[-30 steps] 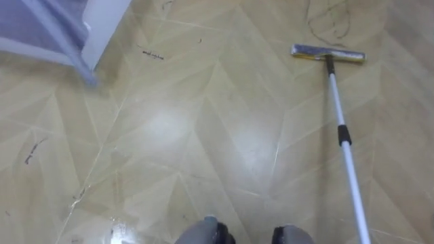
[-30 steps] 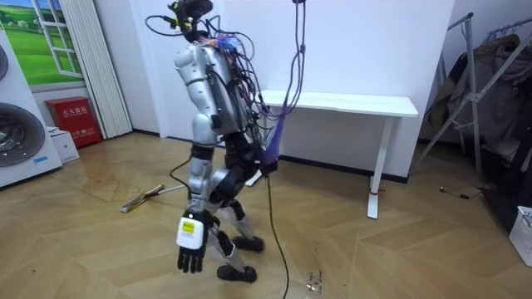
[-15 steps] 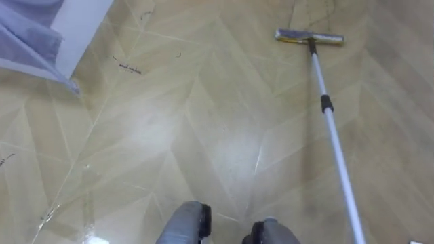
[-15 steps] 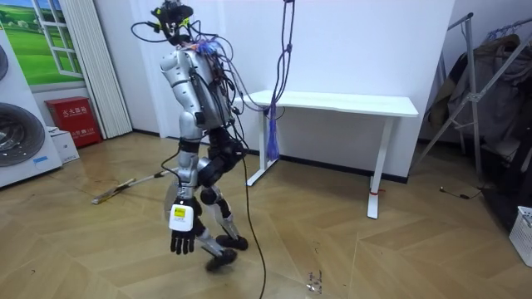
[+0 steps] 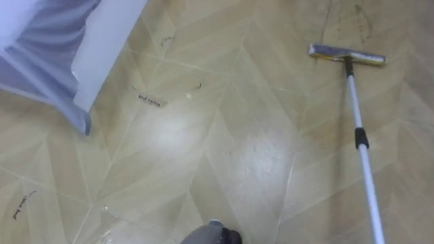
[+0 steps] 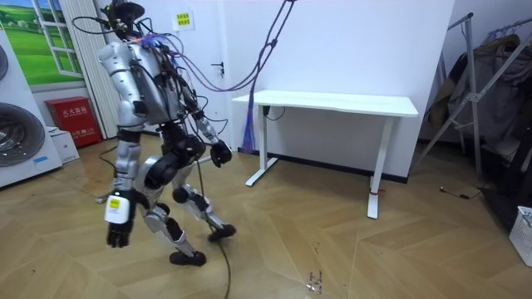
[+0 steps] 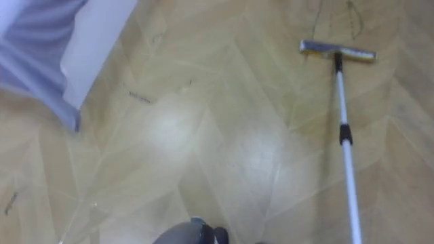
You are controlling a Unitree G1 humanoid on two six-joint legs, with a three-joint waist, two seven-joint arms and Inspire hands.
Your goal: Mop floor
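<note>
Wide herringbone wood floor ahead, glare shining off the middle of it. In the room view the robot is mid-stride, knees bent, between the washing machine on that view's left and the white desk on its right. A white panel with lilac cloth crowds the eye views' upper left. And there's the mop: flat head down on the boards at upper right, pole running back to the lower right edge. Left hand hangs low, fingers loose, holding nothing. Right hand is out by the hip, and I can't tell how its fingers stand. Small dark scribbles mark the boards.
</note>
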